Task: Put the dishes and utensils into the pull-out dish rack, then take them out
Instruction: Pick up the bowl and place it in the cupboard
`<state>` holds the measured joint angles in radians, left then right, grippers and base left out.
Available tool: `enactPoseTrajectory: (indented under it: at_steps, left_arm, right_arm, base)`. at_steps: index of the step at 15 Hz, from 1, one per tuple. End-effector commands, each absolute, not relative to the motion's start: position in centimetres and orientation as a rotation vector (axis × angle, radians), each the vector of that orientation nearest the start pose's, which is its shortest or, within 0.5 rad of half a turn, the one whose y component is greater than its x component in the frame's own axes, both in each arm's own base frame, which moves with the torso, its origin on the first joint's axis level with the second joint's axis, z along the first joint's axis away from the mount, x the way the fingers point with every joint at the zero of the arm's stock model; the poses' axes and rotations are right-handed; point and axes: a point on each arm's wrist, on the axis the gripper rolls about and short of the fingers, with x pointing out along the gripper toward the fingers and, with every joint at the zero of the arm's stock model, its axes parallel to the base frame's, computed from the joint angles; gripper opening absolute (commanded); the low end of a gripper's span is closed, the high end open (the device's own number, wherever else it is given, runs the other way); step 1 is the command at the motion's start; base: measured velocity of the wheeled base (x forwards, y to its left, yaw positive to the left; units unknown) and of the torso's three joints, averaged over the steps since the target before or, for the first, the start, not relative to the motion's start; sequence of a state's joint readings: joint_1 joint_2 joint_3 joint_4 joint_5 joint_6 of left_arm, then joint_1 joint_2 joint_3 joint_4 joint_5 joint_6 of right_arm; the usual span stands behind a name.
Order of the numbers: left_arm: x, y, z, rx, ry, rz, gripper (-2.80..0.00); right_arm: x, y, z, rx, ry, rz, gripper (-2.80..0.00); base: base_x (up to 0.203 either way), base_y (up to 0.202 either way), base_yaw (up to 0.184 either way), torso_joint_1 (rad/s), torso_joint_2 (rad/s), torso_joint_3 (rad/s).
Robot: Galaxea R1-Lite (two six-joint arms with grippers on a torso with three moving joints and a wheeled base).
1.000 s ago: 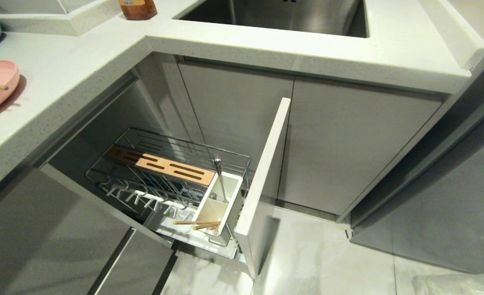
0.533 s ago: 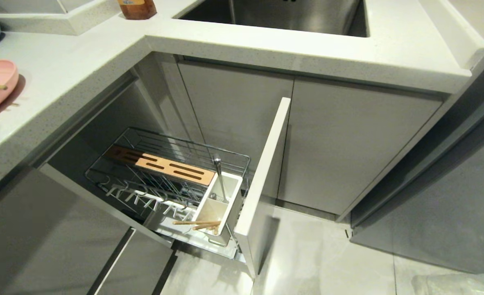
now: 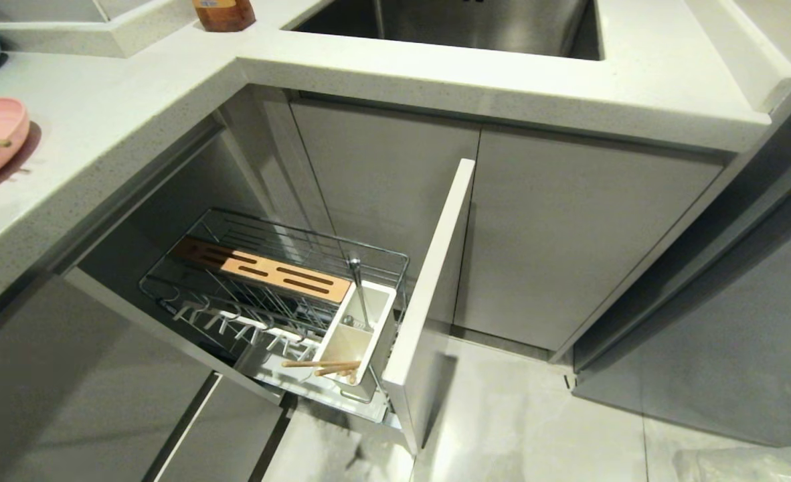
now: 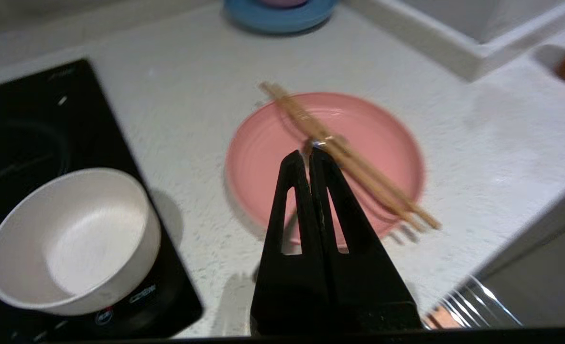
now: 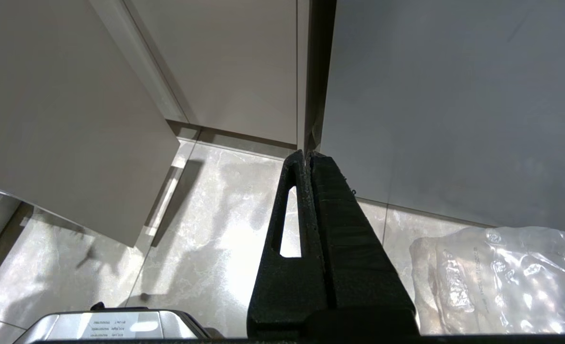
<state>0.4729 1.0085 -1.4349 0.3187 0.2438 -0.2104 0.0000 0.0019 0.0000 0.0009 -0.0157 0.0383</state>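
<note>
While the spoon (image 3: 358,289) and one pair of chopsticks (image 3: 322,365) sit in the rack (image 3: 268,294), the left gripper (image 4: 309,154), jaws pressed together and empty, hovers above the pink plate (image 4: 263,157); chopsticks (image 4: 344,153) just beyond its tips, white bowl (image 4: 72,239) off to one side. Dishes unloaded.

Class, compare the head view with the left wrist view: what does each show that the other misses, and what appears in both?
Only the head view shows the pull-out dish rack's white utensil box, a spoon and chopsticks in it, plus the sink.
Only the left wrist view shows the white bowl on the black cooktop and the shut left gripper.
Both show the pink plate with chopsticks across it, on the countertop.
</note>
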Motion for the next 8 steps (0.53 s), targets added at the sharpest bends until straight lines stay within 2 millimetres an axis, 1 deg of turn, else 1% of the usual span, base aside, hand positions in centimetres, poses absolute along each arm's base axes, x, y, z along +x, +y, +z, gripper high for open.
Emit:
enactPoseTrajectory:
  at_steps: [1,3,5,7,8]
  left_arm:
    - [7.4,5.3,40.1,-0.205,-0.139,0.79,-2.8]
    - [8.3,6.9,39.6,-0.248,-0.115,0.856,-2.8]
    - [8.6,8.3,39.2,-0.273,-0.103,0.937,-2.8]
    - [8.4,9.7,38.8,-0.283,-0.088,1.024,-2.8]
    - [8.3,10.8,38.5,-0.292,-0.073,1.059,-2.8]
  right_arm:
    - [-2.3,0.0,7.5,0.038,0.004,-0.015,-2.8]
    - [-2.3,0.0,7.5,0.038,0.003,-0.014,-2.8]
    - [-2.2,0.0,7.5,0.038,0.005,-0.015,-2.8]
    - [-2.2,0.0,7.5,0.039,0.006,-0.015,-2.8]
    - [-2.3,0.0,7.5,0.038,0.004,-0.015,-2.8]
  base:
    - [0.0,0.0,0.0,0.0,0.0,0.0]
    - [0.0,0.0,0.0,0.0,0.0,0.0]
    - [0.0,0.0,0.0,0.0,0.0,0.0]
    - [0.0,0.0,0.0,0.0,0.0,0.0]
    - [0.0,0.0,0.0,0.0,0.0,0.0]
